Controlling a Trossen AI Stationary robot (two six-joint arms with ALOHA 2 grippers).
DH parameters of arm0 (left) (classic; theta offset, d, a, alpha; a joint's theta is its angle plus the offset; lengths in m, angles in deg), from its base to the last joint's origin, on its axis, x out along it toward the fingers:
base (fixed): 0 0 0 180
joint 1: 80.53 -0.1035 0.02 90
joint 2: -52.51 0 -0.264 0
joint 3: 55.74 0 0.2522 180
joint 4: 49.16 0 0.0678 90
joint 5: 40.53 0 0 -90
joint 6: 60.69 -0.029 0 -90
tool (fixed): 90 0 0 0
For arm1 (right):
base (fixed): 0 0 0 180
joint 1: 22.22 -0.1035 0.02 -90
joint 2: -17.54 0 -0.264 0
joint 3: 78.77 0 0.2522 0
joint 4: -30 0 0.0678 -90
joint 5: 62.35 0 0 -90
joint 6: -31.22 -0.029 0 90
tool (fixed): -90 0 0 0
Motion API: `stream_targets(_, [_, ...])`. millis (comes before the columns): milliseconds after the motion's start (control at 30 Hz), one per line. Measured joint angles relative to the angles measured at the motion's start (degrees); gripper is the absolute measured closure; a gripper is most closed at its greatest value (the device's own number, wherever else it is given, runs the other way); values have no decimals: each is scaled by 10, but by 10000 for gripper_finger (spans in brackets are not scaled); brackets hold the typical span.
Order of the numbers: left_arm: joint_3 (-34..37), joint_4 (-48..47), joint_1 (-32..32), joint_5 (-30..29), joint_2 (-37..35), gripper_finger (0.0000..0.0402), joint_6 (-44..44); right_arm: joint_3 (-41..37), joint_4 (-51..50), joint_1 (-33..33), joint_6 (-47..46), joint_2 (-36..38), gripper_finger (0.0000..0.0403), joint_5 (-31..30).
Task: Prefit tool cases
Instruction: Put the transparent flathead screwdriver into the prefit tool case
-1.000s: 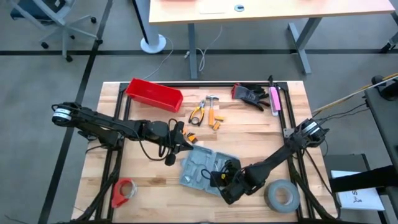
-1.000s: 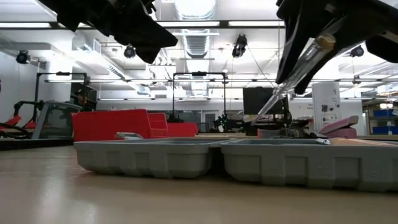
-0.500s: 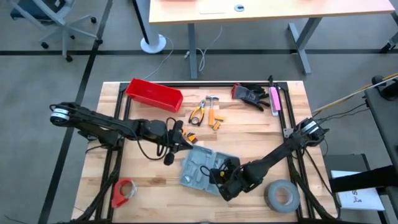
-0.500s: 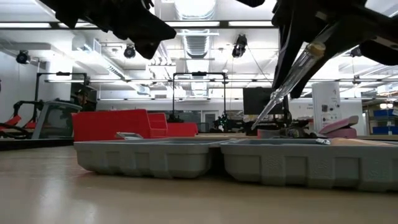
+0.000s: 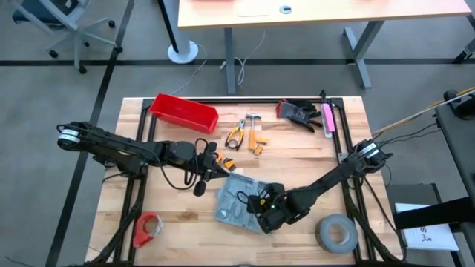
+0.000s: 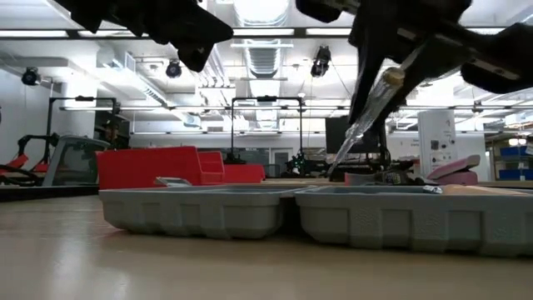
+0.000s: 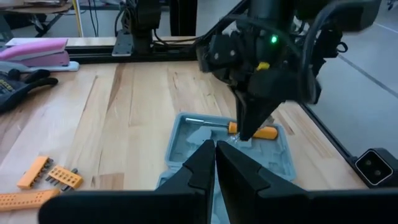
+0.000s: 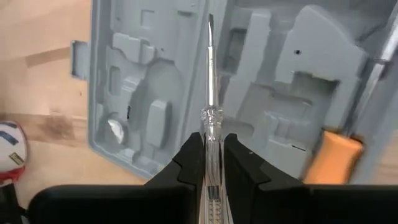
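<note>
The grey-blue tool case [image 5: 239, 199] lies open on the table, its moulded recesses up [image 8: 155, 93]; an orange-handled screwdriver [image 8: 339, 157] lies in one half. My right gripper [image 8: 211, 152] hovers over the case, shut on a clear-handled screwdriver [image 6: 366, 117] whose tip [image 6: 331, 174] is low over the case. My left gripper [image 7: 215, 155] is shut and holds nothing. It hangs above the table just off the case's far left corner [image 5: 221, 170], pointing toward the case. My right gripper pinches the clear handle [image 8: 210, 127] of the screwdriver between its two fingers [image 8: 189, 163]. The fingers slant down from the table's right and lie along the tool. The shaft sticks out ahead of the fingers. The screwdriver is lifted clear, tilted tip-down over the case's recesses.
A red bin [image 5: 184, 113] stands at the far left, with pliers and orange bit holders [image 5: 249, 135] beside it. Black gloves [image 5: 299, 113] and a pink tool [image 5: 327, 119] lie at the far right. A grey tape roll [image 5: 338, 232] sits near right, a red roll [image 5: 148, 227] near left.
My right gripper has carried the clear-handled screwdriver a little toward the table's far side, farther over the open case. The tool stays tilted tip-down in the shut fingers. The case has not moved.
</note>
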Motion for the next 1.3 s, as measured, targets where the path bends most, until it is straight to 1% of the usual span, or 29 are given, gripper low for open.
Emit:
stream_targets(233, [0,-13,2,0,-1,381,-5,0,22,5,-2,-39,371,7])
stream_targets(400, [0,-15,2,0,-1,381,-9,1,37,5,-4,-49,376,-4])
stream_targets(567, [0,-16,2,1,-1,381,-14,2,50,5,-7,-56,370,-6])
stream_targets(767, [0,-16,2,0,-1,381,-15,2,67,5,-8,-71,373,-7])
stream_targets(900, [0,-21,2,1,-1,381,-21,2,69,5,-10,-73,373,-28])
stream_targets(1300, [0,-31,2,0,-1,381,-21,2,67,2,-6,-71,376,-33])
